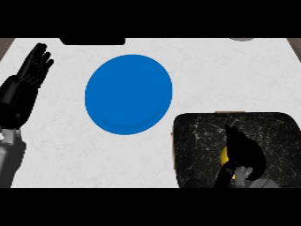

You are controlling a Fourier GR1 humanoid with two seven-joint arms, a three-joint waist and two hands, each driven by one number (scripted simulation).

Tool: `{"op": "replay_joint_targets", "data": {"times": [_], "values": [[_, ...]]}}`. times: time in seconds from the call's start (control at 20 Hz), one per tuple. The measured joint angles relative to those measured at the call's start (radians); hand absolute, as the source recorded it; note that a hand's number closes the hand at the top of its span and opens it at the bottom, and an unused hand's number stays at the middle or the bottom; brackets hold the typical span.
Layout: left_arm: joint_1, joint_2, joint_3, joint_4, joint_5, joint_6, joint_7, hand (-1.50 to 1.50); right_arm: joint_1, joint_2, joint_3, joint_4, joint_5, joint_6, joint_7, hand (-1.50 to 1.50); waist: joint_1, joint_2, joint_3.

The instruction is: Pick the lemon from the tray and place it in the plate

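Lower right, the right hand (246, 152) is covering the lemon (225, 155) in the tray (192, 132) to grasp it; clamped or not, I cannot tell. The left hand (32, 73) is resting open, upper left.

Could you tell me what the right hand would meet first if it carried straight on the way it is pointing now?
Probably the tray, at its far wall: the right hand, curled round the lemon, points away from the robot. If it sits above the rim, it would pass over.
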Motion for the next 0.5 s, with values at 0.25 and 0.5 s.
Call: {"op": "replay_joint_targets", "data": {"times": [0.25,0.5], "values": [[-0.002,-0.010,0.012,0.012,-0.009,-0.016,-0.005,0.00,-0.002,-0.012,-0.023,0.034,0.051,-0.020,-0.056,1.50,0.000,-0.004,-0.004],[-0.008,-0.011,0.020,0.011,-0.009,-0.032,-0.005,0.00,-0.068,-0.089,-0.033,0.093,0.112,-0.105,-0.196,1.50,0.008,-0.004,-0.005]]}}
